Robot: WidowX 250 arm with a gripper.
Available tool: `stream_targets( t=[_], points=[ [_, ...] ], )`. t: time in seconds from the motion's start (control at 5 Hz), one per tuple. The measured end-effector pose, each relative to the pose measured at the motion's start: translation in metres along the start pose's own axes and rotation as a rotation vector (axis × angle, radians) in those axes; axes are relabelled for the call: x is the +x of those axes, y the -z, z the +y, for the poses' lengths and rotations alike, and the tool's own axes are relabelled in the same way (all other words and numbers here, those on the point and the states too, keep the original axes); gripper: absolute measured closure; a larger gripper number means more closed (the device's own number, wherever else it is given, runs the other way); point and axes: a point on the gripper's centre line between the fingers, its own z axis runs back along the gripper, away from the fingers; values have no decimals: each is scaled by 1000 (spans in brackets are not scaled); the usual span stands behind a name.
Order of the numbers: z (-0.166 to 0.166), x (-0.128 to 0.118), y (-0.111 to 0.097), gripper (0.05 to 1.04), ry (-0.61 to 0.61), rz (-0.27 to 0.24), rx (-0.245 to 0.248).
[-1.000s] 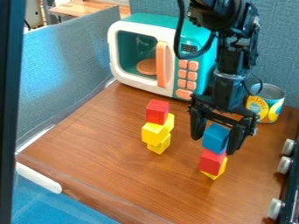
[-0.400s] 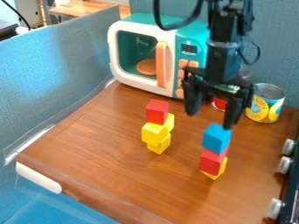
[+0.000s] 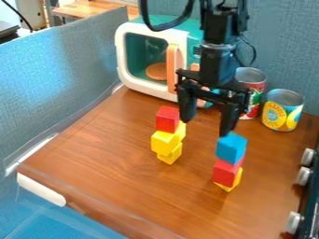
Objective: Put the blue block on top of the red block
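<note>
My claw (image 3: 207,126), spread wide and empty, has shifted up and left from the blue block (image 3: 231,148), which rests on the red block (image 3: 226,172), lower right; the stack appears complete.

I look over a brown, wood-grained tabletop (image 3: 112,154). Along one side I have a blue-grey, cloth-textured panel (image 3: 68,93), a bright patch of light glowing on it; a similar panel (image 3: 283,51) stands behind. Over the side panel's top I see part of a pale wooden table (image 3: 93,8). At the tabletop's near corner I find a rounded white strip (image 3: 40,189), and beside it a blue surface (image 3: 62,221).
</note>
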Motion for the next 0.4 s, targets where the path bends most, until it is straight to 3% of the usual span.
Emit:
stream_targets(
  t=[0.2, 0.4],
  points=[
    [24, -2, -2, 83, -56, -9, 19],
    [27, -2, -3, 83, -58, -11, 9]
  ],
)
